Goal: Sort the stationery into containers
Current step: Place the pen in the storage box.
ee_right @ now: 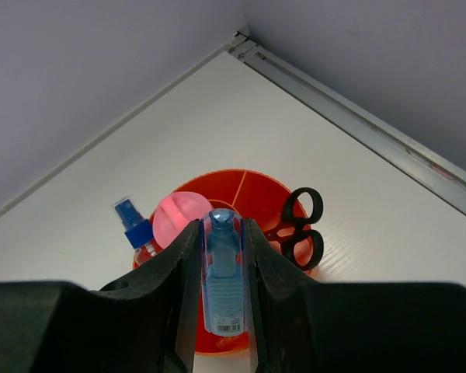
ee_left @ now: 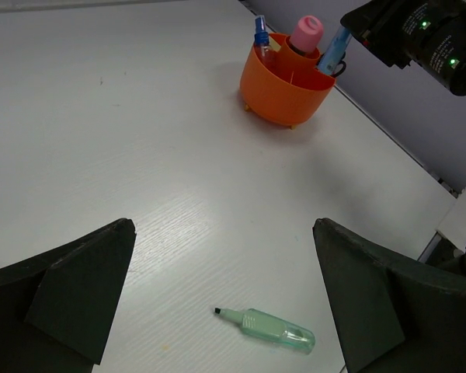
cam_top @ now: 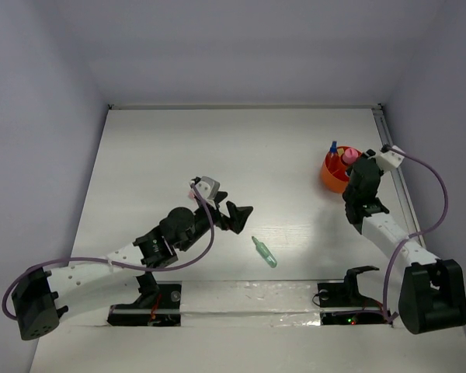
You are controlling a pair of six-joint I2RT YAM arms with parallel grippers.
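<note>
My right gripper point(ee_right: 221, 256) is shut on a blue marker point(ee_right: 222, 280) and holds it just above the orange bowl point(ee_right: 260, 194) at the table's right edge point(cam_top: 332, 177). The bowl holds a pink marker point(ee_right: 177, 217), a blue-capped bottle point(ee_right: 132, 220) and black-handled scissors point(ee_right: 299, 229). A green marker point(cam_top: 265, 252) lies uncapped on the table between the arms. My left gripper point(cam_top: 234, 217) is open and empty, above and left of the green marker point(ee_left: 268, 327). The left wrist view also shows the bowl point(ee_left: 283, 81).
A metal rail point(ee_right: 365, 124) runs along the table's right edge next to the bowl. Grey walls close in the back and both sides. Black mounts point(cam_top: 346, 291) sit on the near edge at the arm bases.
</note>
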